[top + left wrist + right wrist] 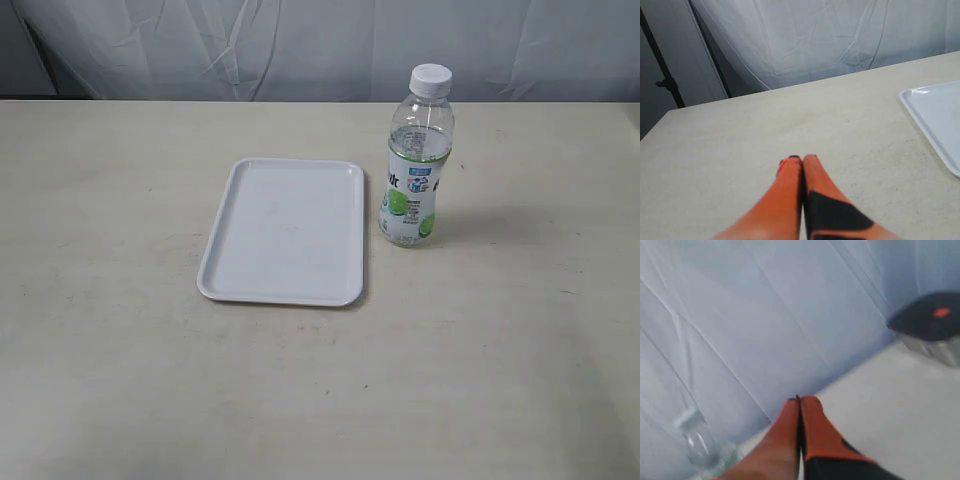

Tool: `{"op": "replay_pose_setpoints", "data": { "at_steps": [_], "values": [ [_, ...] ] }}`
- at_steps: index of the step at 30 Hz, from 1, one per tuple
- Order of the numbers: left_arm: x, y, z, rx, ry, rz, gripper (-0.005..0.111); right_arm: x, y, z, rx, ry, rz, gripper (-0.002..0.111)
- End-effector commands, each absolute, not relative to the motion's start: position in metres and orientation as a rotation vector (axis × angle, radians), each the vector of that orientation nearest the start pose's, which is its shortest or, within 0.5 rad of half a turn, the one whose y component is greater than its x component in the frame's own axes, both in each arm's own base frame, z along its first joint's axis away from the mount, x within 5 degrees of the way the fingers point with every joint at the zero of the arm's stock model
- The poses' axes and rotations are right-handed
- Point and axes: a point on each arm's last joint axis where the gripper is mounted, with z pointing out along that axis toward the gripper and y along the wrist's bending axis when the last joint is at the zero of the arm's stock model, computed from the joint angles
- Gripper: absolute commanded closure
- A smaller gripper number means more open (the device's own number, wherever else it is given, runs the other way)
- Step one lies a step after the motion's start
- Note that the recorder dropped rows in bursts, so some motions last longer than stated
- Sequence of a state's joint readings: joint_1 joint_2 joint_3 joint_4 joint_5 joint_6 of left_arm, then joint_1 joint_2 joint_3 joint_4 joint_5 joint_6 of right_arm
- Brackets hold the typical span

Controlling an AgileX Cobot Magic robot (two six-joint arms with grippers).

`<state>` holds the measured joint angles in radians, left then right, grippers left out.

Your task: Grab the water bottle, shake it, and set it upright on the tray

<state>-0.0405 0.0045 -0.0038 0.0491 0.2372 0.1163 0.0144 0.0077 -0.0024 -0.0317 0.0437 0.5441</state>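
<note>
The water bottle (pixel 415 160) stands upright on the table, clear with a white cap and a lime-marked label, just right of the tray (pixel 285 230). The white tray lies flat and bare. Neither arm shows in the exterior view. In the left wrist view my left gripper (pixel 802 159) is shut with nothing in it, over bare table, and a corner of the tray (pixel 935 112) shows off to one side. My right gripper (pixel 800 400) is shut and empty too, pointing toward the backdrop; the bottle (pixel 697 440) appears blurred and well apart from it.
A white cloth backdrop (pixel 300 45) hangs behind the table's far edge. A dark stand pole (pixel 665 82) rises beyond the table's corner. A dark object with an orange spot (pixel 932 322) sits at the table's far side in the right wrist view.
</note>
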Motion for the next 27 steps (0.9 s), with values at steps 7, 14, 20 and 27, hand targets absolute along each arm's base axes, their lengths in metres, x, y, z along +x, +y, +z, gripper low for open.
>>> {"op": "replay_pose_setpoints", "data": {
  "at_steps": [7, 14, 20, 27],
  "values": [
    [0.055, -0.001, 0.192, 0.163, 1.715, 0.096, 0.106, 0.032, 0.001, 0.296, 0.276, 1.035, 0.497, 0.108],
    [0.055, -0.001, 0.192, 0.163, 1.715, 0.096, 0.106, 0.034, -0.007, 0.364, 0.244, 1.435, 0.163, 0.109],
    [0.055, -0.001, 0.192, 0.163, 1.715, 0.096, 0.106, 0.142, 0.008, 0.376, -0.060, 2.223, 0.071, 0.109],
    [0.055, -0.001, 0.192, 0.163, 1.715, 0.096, 0.106, 0.207, 0.089, 0.308, -0.680, 2.483, 0.260, 0.109]
  ]
}}
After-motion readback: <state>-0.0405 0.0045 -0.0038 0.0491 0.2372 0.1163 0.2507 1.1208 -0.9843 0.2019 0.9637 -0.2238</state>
